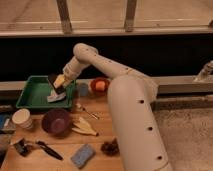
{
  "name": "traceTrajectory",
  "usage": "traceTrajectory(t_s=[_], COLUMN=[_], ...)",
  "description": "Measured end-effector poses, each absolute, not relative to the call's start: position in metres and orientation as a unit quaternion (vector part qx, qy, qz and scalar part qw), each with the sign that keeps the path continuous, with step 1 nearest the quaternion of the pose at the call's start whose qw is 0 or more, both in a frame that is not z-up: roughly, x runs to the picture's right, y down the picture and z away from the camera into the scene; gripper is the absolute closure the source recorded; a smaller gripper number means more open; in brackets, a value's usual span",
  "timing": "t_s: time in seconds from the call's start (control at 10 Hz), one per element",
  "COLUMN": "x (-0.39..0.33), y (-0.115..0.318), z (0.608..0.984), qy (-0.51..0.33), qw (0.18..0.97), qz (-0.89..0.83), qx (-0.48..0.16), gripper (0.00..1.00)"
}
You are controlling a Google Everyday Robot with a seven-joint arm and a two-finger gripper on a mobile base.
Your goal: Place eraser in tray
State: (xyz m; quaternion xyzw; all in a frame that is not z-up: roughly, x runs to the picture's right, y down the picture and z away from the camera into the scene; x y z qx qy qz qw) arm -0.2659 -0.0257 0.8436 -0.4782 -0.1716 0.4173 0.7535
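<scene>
The green tray (31,94) stands at the back left of the wooden table. My gripper (56,83) hangs over the tray's right half, well above its floor. It is shut on the eraser (52,80), a small dark block at the fingertips. A crumpled grey-white item (55,96) lies in the tray right under the gripper.
A dark purple bowl (55,121) and a white cup (22,119) stand in front of the tray. A red bowl with an orange fruit (99,86) is to its right. A banana peel (84,127), blue-grey sponge (83,155), black-handled tool (47,149) and brown clump (110,147) lie nearer the front.
</scene>
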Motion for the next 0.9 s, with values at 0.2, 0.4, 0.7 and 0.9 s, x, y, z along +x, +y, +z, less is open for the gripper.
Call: traceTrajectory(t_s=[0.2,0.4,0.7,0.9], x=[-0.270,-0.286,-0.312,-0.326], y=[-0.026,-0.027,-0.031,-0.033], z=[0.851,0.856,0.863,0.868], qy=[-0.180,-0.194,-0.213,-0.224], qw=[0.750,0.746,0.742,0.740], qz=[0.412,0.401,0.383,0.372], qx=[-0.485,-0.495,-0.507,-0.514], gripper=[1.00,1.00,1.00,1.00])
